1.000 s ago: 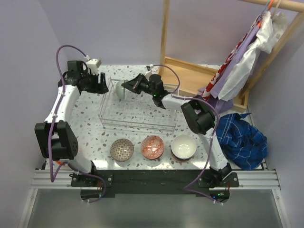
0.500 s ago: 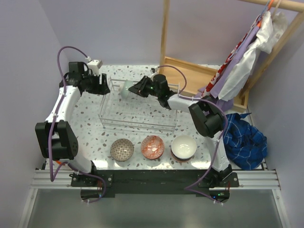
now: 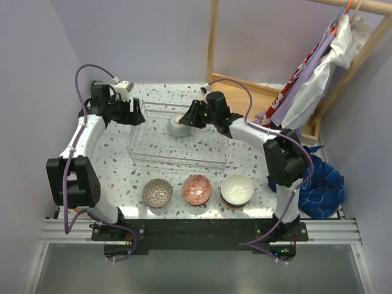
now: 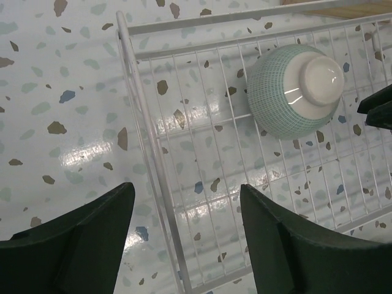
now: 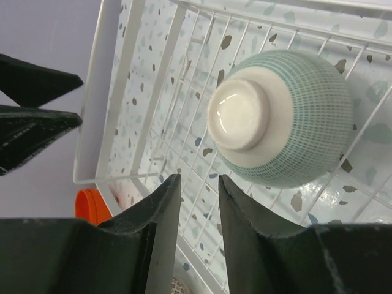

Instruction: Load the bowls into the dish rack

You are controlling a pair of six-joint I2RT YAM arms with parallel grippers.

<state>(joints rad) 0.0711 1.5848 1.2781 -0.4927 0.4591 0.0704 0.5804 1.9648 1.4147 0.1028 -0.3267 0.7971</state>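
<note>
A pale green bowl (image 3: 178,125) lies upside down inside the wire dish rack (image 3: 144,154), near its back edge; it also shows in the left wrist view (image 4: 294,89) and the right wrist view (image 5: 282,116). My right gripper (image 3: 192,117) is just right of it, empty, jaws a narrow gap apart (image 5: 199,180) and not touching it. My left gripper (image 3: 137,114) is open and empty over the rack's left end (image 4: 187,190). A tan-brown bowl (image 3: 157,192), a red-patterned bowl (image 3: 196,188) and a white bowl (image 3: 237,188) sit in a row in front of the rack.
A wooden tray-like frame (image 3: 257,98) stands behind the rack at the right, with clothes (image 3: 318,73) hanging on a wooden stand. A blue checked cloth (image 3: 312,177) lies at the right edge. A bit of something orange (image 5: 92,205) shows beyond the rack's corner.
My right gripper carried the green bowl rightward along the rack's back and let it go; the bowl now rests upside down in the rack. The left gripper barely moved.
</note>
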